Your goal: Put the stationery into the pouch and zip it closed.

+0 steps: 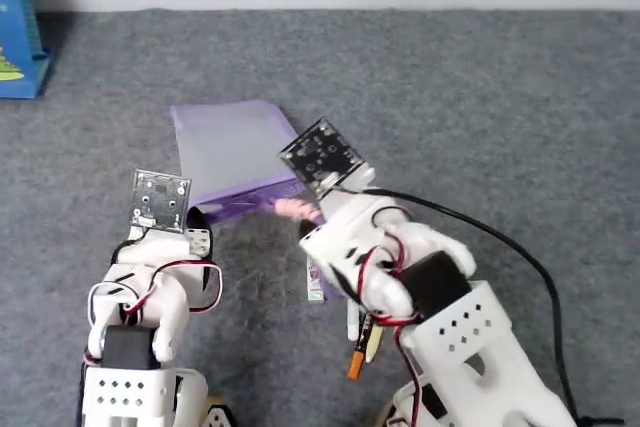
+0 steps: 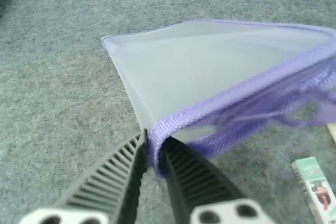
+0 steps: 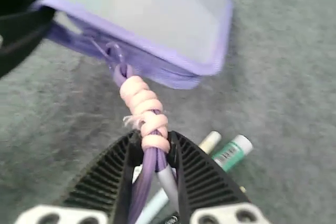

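A translucent purple pouch (image 1: 232,152) is held up above the grey table. My left gripper (image 2: 153,148) is shut on the woven purple zipper edge at the pouch's (image 2: 210,66) near corner. My right gripper (image 3: 155,140) is shut on the pink braided zipper pull (image 3: 142,103), which hangs from the slider on the pouch (image 3: 152,14). In the high view the pull (image 1: 295,209) sits at the pouch's near right corner. Loose stationery lies under my right arm: a small green-and-white tube (image 1: 315,282), an orange-tipped pen (image 1: 355,365), a green tube (image 3: 231,153) and a white pen (image 3: 209,141).
A blue box (image 1: 18,37) stands at the far left edge. A black cable (image 1: 500,237) trails from the right arm toward the near right. Bare grey table stretches to the right and behind the pouch, up to a white wall.
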{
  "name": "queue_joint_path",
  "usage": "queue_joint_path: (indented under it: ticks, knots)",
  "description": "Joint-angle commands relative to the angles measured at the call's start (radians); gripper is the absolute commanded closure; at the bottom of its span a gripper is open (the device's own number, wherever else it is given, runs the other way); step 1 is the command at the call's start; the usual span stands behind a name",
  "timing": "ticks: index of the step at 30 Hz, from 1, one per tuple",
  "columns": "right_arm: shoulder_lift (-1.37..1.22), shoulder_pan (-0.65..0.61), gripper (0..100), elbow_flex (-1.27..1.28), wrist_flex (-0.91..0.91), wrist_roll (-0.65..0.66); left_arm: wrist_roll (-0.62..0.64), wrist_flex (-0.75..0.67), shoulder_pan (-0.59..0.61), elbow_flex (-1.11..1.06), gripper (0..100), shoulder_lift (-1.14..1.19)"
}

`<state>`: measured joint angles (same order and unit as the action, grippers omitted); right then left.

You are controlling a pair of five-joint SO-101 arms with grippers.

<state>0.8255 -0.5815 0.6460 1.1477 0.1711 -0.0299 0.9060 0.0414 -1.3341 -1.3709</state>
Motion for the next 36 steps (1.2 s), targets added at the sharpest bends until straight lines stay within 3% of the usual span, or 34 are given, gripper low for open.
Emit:
queue_joint_path:
  ticks: [1, 16, 22, 28, 36]
  knots:
    - [0.028, 0.105, 99.1, -0.006, 0.004, 0.049, -0.012, 0.003, 0.031, 0.015, 99, -0.011]
    - [0.027, 0.4, 99.1, -0.005, -0.033, 0.201, -0.017, 0.003, 0.064, 0.025, 99, -0.011]
    - [0.03, 0.389, 98.0, -0.006, -0.024, 0.195, -0.017, 0.003, 0.061, 0.025, 99, -0.011]
    - [0.038, 0.349, 76.3, -0.035, 0.068, 0.058, -0.017, 0.005, 0.063, 0.024, 99, -0.011]
    - [0.005, 0.355, 84.7, -0.068, 0.051, 0.006, -0.017, 0.031, 0.061, 0.028, 99, -0.011]
